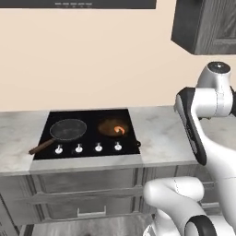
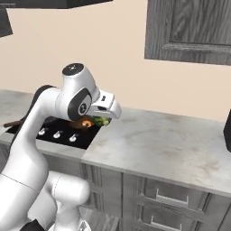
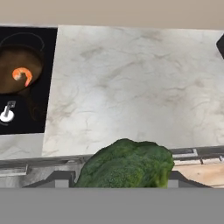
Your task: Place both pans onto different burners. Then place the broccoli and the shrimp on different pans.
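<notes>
Two jaws hold the broccoli (image 3: 127, 164) between them, part way open around it, up in the air over the near edge of the tabletop (image 3: 131, 83). Below it the pale marble top is wide and bare, with lots of room. To the left, the black cooktop (image 1: 87, 131) starts at a straight edge. On it sit both pans, each on its own burner. The brown pan (image 1: 112, 128) is on the right, with the shrimp (image 1: 119, 130) inside it. The dark grey pan (image 1: 67, 130) is on the left, its wooden handle poking toward the near left. White knobs (image 1: 79, 148) line the cooktop's near edge.
</notes>
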You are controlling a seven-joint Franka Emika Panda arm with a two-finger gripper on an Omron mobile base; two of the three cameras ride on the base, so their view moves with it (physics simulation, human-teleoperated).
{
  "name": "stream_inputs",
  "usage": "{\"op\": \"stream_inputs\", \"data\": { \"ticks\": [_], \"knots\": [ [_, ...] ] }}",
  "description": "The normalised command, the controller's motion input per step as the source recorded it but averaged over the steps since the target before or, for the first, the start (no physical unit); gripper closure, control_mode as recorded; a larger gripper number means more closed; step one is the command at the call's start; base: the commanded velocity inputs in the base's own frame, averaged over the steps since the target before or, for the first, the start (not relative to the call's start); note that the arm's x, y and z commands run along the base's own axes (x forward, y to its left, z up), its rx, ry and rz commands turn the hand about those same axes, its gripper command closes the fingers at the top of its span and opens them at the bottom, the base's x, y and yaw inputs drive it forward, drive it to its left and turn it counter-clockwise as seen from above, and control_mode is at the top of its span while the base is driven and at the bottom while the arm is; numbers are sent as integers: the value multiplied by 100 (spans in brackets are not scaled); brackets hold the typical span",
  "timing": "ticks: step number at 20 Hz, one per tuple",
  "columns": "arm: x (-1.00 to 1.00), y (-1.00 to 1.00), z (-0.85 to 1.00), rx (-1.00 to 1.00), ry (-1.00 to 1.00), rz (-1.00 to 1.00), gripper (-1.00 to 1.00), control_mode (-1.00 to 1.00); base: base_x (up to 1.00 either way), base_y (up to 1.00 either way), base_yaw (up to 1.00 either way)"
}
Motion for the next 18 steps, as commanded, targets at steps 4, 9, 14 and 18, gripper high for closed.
{"op": "stream_inputs", "data": {
  "ticks": [4, 9, 14, 18],
  "knots": [
    [0, 0, 0, 0, 0, 0, 100, 100, 47, 16, 19],
    [0, 0, 0, 0, 0, 0, 100, 100, 67, 1, 57],
    [0, 0, 0, 0, 0, 0, 100, 100, 36, 15, 54],
    [0, 0, 0, 0, 0, 0, 100, 100, 0, 57, 39]
  ]
}}
